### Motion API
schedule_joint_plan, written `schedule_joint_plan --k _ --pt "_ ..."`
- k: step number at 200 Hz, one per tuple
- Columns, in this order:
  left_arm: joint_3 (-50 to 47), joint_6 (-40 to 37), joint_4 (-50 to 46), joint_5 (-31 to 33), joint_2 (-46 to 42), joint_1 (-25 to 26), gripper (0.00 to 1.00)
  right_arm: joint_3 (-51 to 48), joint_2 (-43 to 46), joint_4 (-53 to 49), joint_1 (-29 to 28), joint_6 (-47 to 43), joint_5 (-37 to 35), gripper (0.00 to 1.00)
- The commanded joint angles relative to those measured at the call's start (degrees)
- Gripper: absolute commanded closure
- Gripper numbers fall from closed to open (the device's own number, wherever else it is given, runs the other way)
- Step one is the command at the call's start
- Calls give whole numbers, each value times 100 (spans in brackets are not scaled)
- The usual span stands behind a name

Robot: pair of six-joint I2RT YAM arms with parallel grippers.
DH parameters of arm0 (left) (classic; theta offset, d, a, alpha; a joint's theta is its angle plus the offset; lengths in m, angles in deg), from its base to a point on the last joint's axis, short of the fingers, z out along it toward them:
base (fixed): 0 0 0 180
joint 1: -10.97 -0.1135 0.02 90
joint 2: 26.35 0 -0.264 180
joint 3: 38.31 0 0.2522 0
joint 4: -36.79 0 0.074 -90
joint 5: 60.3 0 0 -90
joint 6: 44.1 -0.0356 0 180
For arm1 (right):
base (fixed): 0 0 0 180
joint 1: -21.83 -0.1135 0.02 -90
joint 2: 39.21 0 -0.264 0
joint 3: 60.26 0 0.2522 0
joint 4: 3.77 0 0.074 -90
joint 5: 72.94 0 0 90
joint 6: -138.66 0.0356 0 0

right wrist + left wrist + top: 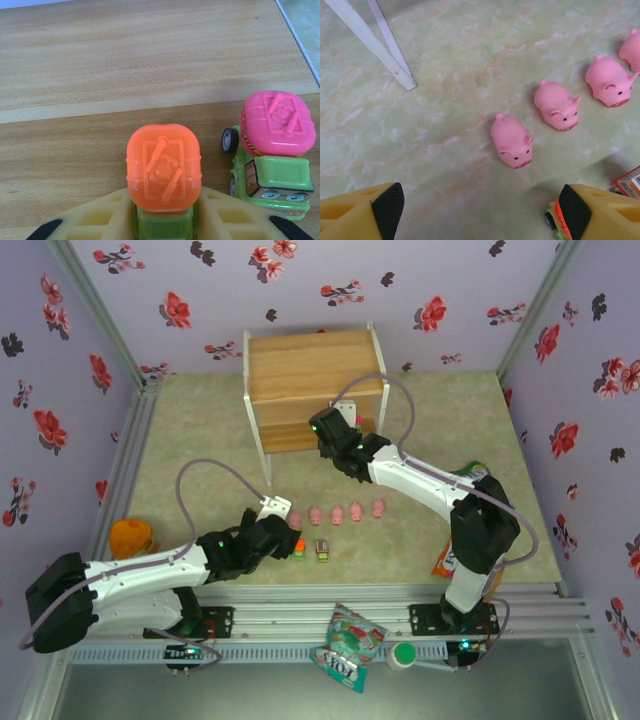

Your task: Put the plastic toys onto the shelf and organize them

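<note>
Pink pigs (336, 512) dot marbled table (200, 425) between floral walls (450, 280).

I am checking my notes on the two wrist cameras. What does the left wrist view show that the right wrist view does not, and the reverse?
Left wrist view: pink pigs in a row on the marbled table, a white shelf leg, and the left gripper open, holding nothing. Right wrist view: an orange-topped toy between the fingers of the right gripper, a pink-topped toy beside it, both on a wooden shelf board. Both: yellow fingers with black pads, and some part of the shelf.
</note>
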Motion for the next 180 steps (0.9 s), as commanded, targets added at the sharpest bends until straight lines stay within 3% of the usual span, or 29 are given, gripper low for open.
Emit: schedule_joint_plan --k 1,180 --pt "118 -41 1 11 -67 42 14 -121 14 1 37 28 -41 66" --pt "81 -44 -1 17 -179 41 14 -184 402 -105 -164 -40 -368 57"
